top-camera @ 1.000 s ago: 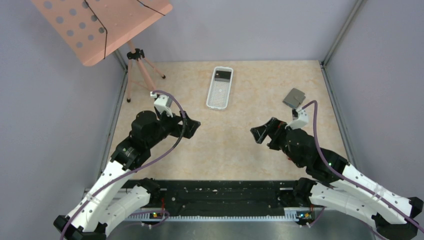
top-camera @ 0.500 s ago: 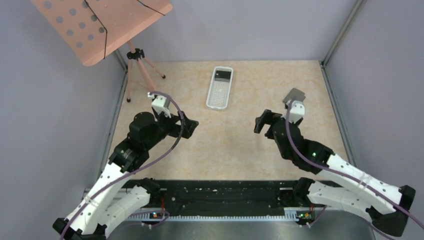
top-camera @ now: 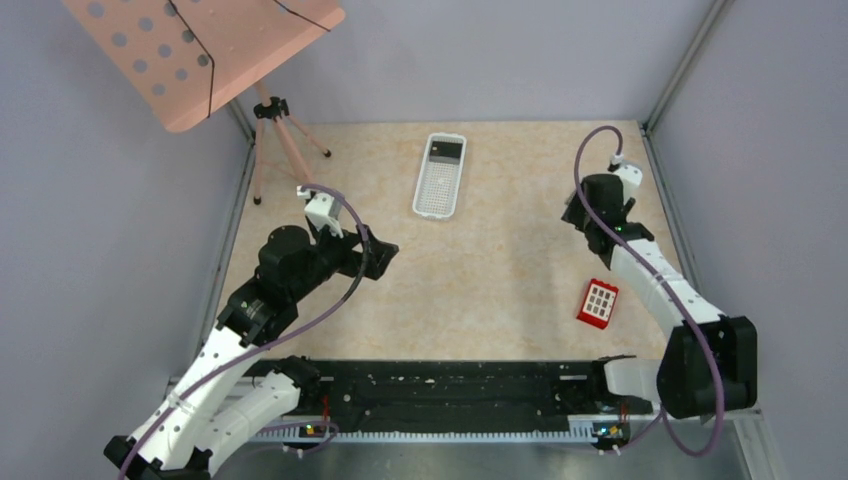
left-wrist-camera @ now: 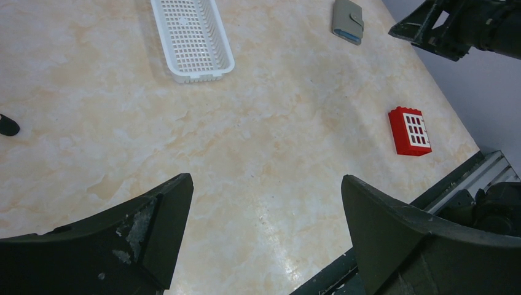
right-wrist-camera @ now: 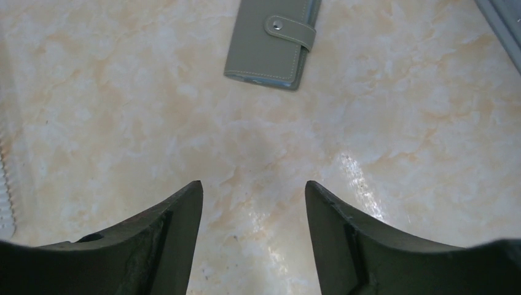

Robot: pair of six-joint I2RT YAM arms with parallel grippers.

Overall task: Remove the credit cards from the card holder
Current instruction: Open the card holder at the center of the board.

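Observation:
The card holder (right-wrist-camera: pixel 272 42) is a grey wallet lying shut on the table at the far right, its snap strap fastened; the left wrist view also catches the card holder (left-wrist-camera: pixel 348 21). From above, my right arm hides it. My right gripper (right-wrist-camera: pixel 254 190) hangs above the table just short of the holder, open, nothing between its fingers; from above the right gripper (top-camera: pixel 582 212) sits at the far right. A red toy block (top-camera: pixel 598 302) with white squares lies flat near the front right, the same block (left-wrist-camera: pixel 410 131) in the left wrist view. My left gripper (top-camera: pixel 378 255) (left-wrist-camera: pixel 264 184) hovers open at the left.
A white perforated basket (top-camera: pixel 440 175) (left-wrist-camera: pixel 191 37) stands at the back centre with something dark in its far end. A pink perforated board on a tripod (top-camera: pixel 200 50) stands at the back left. Grey walls close in the table on three sides.
My right arm swung from mid-table out to the far right over the card holder, uncovering the red block. Its jaws have narrowed somewhat. The left arm barely moved.

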